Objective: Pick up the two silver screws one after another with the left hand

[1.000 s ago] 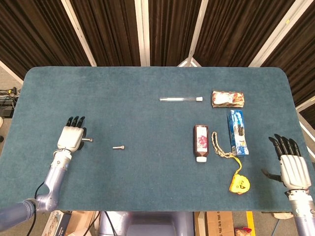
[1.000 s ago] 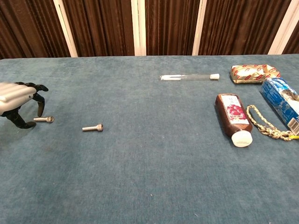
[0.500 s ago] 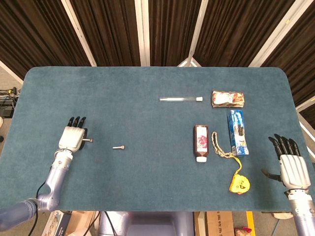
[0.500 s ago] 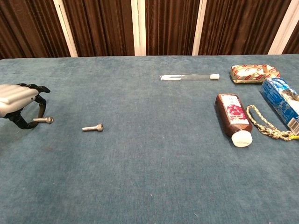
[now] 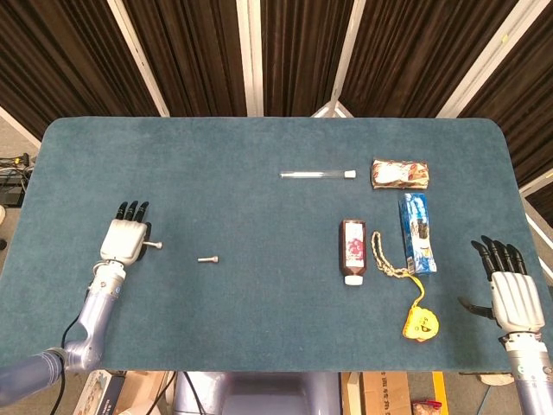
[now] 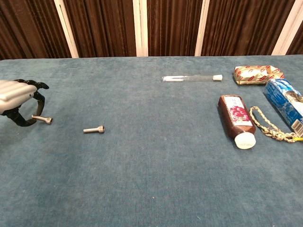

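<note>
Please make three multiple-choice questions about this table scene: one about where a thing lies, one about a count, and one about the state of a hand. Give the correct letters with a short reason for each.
1. Where does the glass tube lie?
A. beside the left hand
B. on the far side of the brown bottle, left of the foil packet
C. on top of the blue box

2. How many silver screws are in view?
A. one
B. two
C. four

3. What is the left hand doing?
A. pinching a screw
B. lying flat and empty
C. gripping the rope

Answers:
1 B: the head view shows the tube beyond the bottle and left of the packet.
2 B: one screw is at the left hand, another lies alone on the cloth.
3 A: in the chest view the fingertips close on the screw's shaft, slightly tilted off the cloth.
</note>
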Motion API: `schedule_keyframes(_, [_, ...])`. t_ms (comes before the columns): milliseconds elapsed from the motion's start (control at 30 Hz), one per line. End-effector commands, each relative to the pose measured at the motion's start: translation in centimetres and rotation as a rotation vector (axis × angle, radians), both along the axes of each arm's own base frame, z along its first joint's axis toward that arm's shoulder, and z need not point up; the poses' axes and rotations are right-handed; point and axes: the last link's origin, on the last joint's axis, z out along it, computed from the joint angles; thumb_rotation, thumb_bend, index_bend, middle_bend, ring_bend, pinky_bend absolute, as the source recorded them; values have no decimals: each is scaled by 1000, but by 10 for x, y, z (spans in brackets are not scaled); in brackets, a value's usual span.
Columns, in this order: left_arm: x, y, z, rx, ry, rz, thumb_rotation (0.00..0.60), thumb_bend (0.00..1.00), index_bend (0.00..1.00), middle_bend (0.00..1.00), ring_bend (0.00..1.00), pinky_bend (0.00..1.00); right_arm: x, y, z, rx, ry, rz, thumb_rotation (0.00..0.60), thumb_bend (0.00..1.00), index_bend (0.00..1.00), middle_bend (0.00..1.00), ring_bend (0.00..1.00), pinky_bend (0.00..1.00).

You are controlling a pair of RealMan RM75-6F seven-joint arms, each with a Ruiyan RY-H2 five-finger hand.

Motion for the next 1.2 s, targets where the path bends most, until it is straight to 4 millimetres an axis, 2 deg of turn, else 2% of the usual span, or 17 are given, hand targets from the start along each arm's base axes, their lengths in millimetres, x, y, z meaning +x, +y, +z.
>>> schedule_keyframes(33, [4,-1,6,14,8,-17,600,511,553,45,0,0,0,0,0,0,-1,0,600,146,130,90,47,0])
schedule_keyframes(633, [26,-2,28,51,64,-52,600,510,554,45,0,0,1,0,-1,6,-5,0,600,146,131,91,47,0])
schedule_keyframes(1200, [21,-2,29,13,60,61,600,509,550,45,0,0,0,-1,-3,15,-8,-7,600,147,131,91,47,0])
